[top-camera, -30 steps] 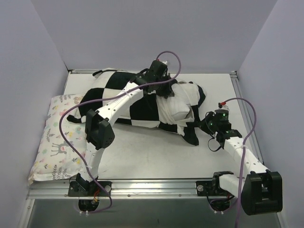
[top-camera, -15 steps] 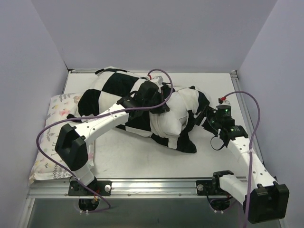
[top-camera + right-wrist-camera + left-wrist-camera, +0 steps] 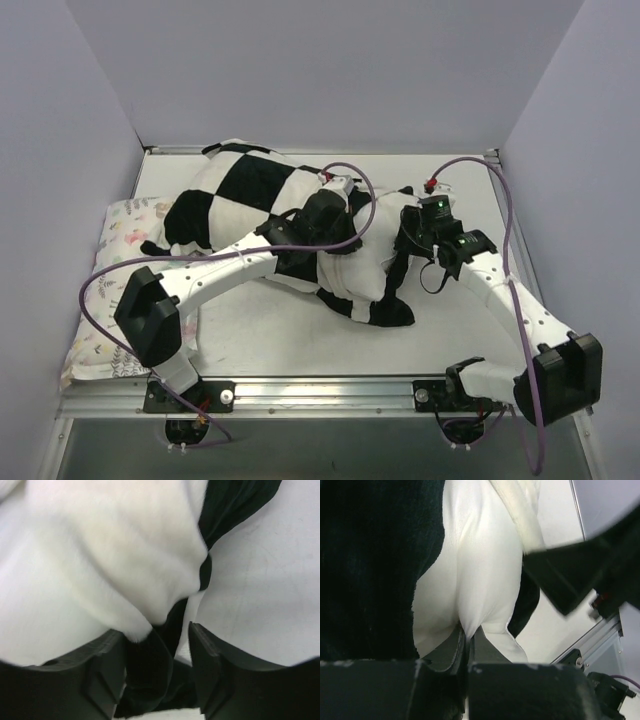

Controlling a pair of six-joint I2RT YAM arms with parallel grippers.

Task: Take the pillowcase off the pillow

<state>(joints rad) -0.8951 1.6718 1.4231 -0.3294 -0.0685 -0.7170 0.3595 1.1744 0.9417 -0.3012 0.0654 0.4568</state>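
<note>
The black and white checkered pillowcase point(image 3: 240, 190) lies bunched across the middle of the table. The white pillow point(image 3: 358, 268) shows at its right end. My left gripper point(image 3: 330, 232) is on top of the bundle. In the left wrist view it point(image 3: 468, 636) is shut on a pinch of smooth white pillow fabric point(image 3: 480, 570), with fuzzy black pillowcase point(image 3: 370, 565) to the left. My right gripper point(image 3: 405, 240) is at the bundle's right end. In the right wrist view it point(image 3: 157, 640) is open, with a black fold of pillowcase point(image 3: 150, 670) between the jaws and fuzzy white cloth point(image 3: 100, 555) above.
A pale floral-print pillow point(image 3: 115, 290) lies along the left edge of the table. Grey walls stand on the left, back and right. A metal rail point(image 3: 320, 390) runs along the near edge by the arm bases.
My left gripper has pulled back toward the near left over the bundle, and the bundle has shifted with it. My right gripper has moved up and left to the bundle's right end.
</note>
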